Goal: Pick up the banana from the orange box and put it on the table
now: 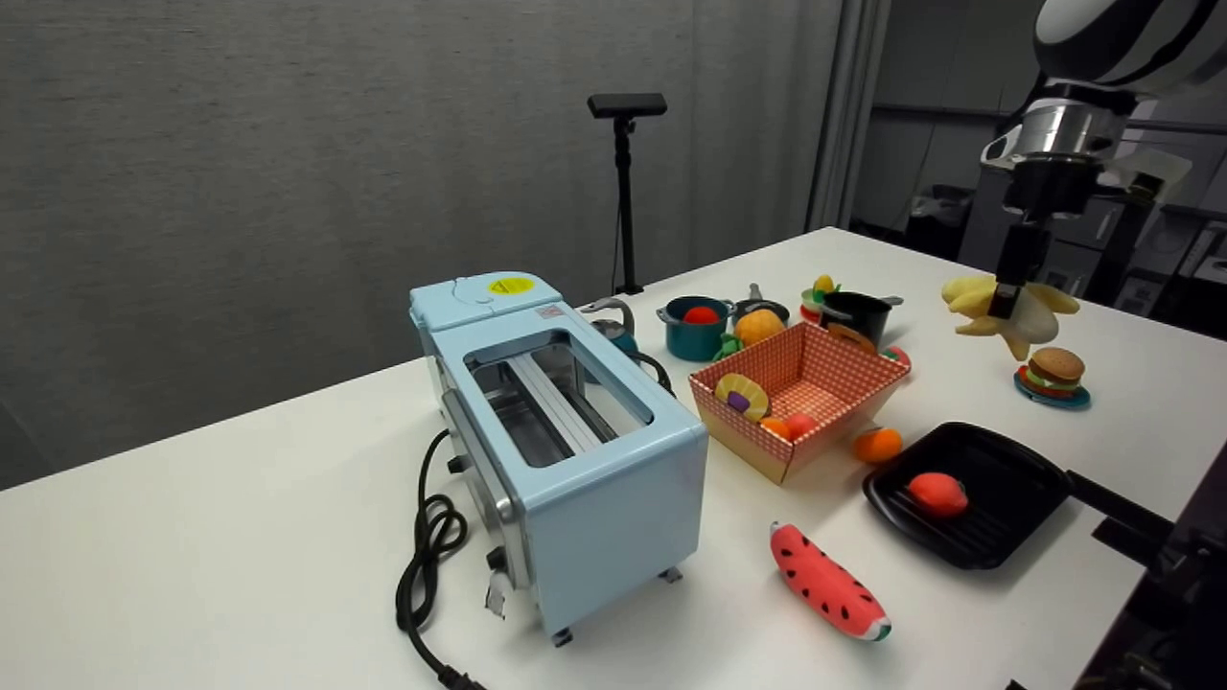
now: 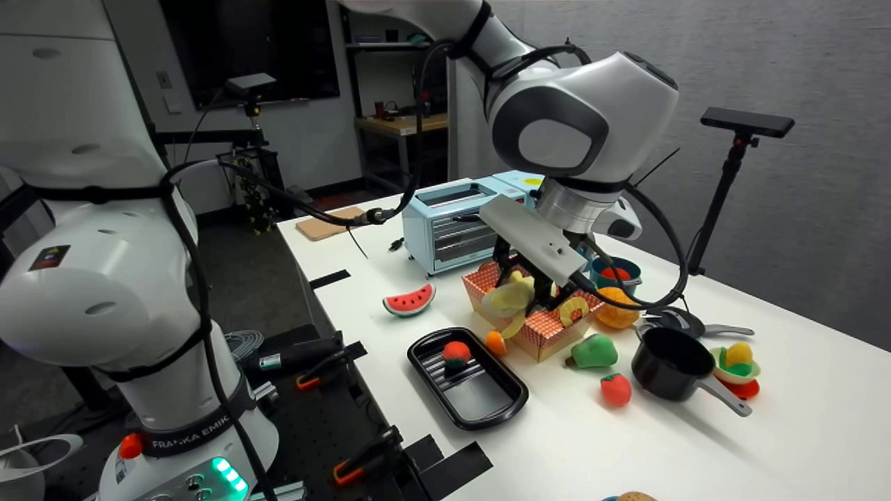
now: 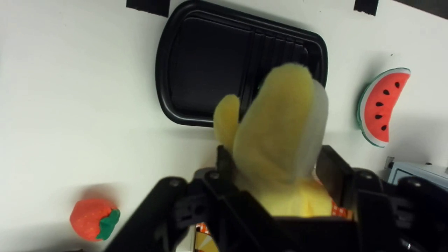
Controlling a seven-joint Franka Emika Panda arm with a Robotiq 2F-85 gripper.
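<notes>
Currently the banana (image 3: 285,115) is up in the air, pinched in the hand (image 3: 276,162), a finger at either side, the two parted only by the fruit itself. Pale flesh, yellow peel flaps; in an exterior view some flaps droop lower than the fingertips. The box (image 1: 733,441) sits upright on the white desk (image 1: 240,537), lined in red-and-white check, holding a yellow slice (image 1: 751,389) with a purple middle, an orange piece (image 1: 775,427) and a red piece (image 1: 801,424). Wrist view: box mostly hidden by the hand, so cannot tell whether the banana hangs over it or past its edge. Orange (image 1: 878,445) just beside the box, between it and the black tray (image 1: 1002,484); a red fruit (image 1: 937,494) lies in the tray. Watermelon slice (image 1: 829,582) on the desk, near the tray. Burger (image 1: 1056,369) on a blue plate (image 1: 1081,399), well apart from the box. Pale blue toaster oven (image 1: 613,537) stands near the box, a window in its top. Beyond the box in an exterior view, a teal pot (image 1: 695,343) with a red ball (image 1: 701,314) inside and a big orange fruit (image 1: 759,326) near it. In an exterior view, too, a green toy (image 2: 595,351) and a strawberry (image 2: 616,390) lie near each other, with a black saucepan (image 2: 672,376) just beside the strawberry.
</notes>
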